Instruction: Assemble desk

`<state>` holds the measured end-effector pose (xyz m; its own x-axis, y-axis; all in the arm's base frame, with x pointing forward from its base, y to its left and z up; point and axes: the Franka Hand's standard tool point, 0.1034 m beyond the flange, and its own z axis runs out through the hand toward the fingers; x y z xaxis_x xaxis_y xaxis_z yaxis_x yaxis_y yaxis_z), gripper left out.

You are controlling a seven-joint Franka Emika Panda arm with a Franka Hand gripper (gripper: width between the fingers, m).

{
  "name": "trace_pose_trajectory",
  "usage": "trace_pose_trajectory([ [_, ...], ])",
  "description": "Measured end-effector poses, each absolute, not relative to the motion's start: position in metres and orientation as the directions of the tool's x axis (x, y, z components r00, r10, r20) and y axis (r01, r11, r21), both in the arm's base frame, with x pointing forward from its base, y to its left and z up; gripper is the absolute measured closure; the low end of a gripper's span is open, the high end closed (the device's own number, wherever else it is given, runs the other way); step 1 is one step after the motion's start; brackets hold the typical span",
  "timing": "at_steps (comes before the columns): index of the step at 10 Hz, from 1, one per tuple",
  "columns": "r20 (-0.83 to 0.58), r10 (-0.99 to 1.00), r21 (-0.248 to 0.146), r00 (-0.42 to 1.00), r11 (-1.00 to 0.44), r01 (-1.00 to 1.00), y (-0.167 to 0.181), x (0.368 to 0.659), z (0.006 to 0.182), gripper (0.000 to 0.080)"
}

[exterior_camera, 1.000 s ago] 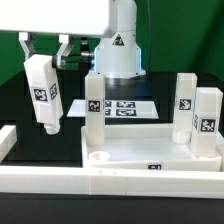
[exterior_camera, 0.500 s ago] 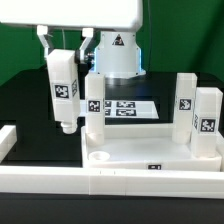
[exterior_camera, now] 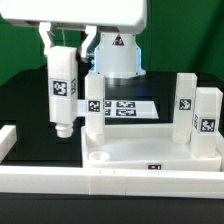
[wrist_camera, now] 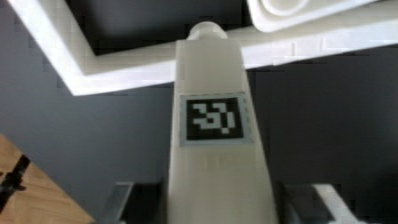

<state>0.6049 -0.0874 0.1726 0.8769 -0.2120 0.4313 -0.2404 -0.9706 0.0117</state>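
Note:
My gripper is shut on a white block leg with a square tag. It holds the leg upright above the black table, just to the exterior view's left of the tabletop. The white tray-like tabletop lies at the front with three legs standing in it: one at its left back corner and two on the right. In the wrist view the held leg fills the middle between my gripper fingers. A corner of the tabletop shows beyond its tip.
The long white border rail runs along the front and turns back at the exterior view's left; its corner shows in the wrist view. The marker board lies flat behind the tabletop. The robot base stands at the back.
My gripper has carried the leg toward the exterior view's right, close to the tabletop's left back leg, and the held leg has gone from tilted to upright.

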Motion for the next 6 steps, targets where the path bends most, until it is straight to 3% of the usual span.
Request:
trace_pose_trajectory([
  [6,0.436,-0.214,0.003,0.874,-0.971,-0.239,-0.0806,0.6076,0.1717,0.0509],
])
